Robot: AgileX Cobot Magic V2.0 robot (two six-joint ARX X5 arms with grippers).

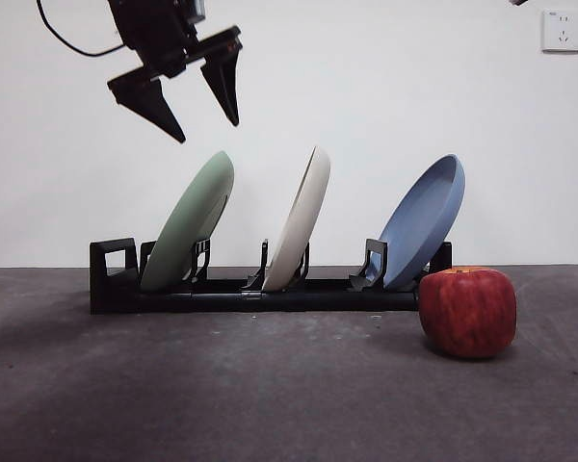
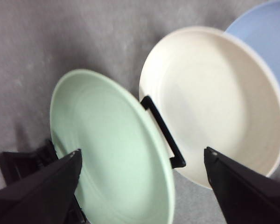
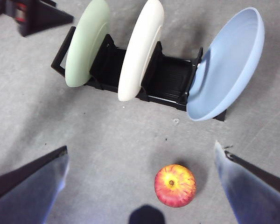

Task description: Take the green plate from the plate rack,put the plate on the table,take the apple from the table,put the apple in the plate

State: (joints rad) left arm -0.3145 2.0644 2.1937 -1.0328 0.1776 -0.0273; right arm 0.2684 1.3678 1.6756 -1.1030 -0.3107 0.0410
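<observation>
Hovering above the green plate, the left gripper is seen with its jaws spread wide and nothing held between them. The plate is found leaning in the end slot of the rack, tilted toward the cream plate, with its upper rim free. A blue plate is noted in the far slot. The apple is found on the counter, just in front of the rack's blue-plate end. The right gripper is held high over the apple, jaws wide and empty.

Risks, as judged:
- The rim may be missed or only pinched at its edge if the jaws are not lined up across it; the plate could then slip and drop back into the slot.
- The rack could be dragged or lifted with the plate if the pull is not made along the slot.
- The cream plate could be knocked, since a rack upright and only a narrow gap are seen between the two plates in the left wrist view.

Open room: bare counter is seen in front of the rack, on the side well apart from the apple, and is judged adequate for setting the plate down. Space above the rims is unobstructed.
</observation>
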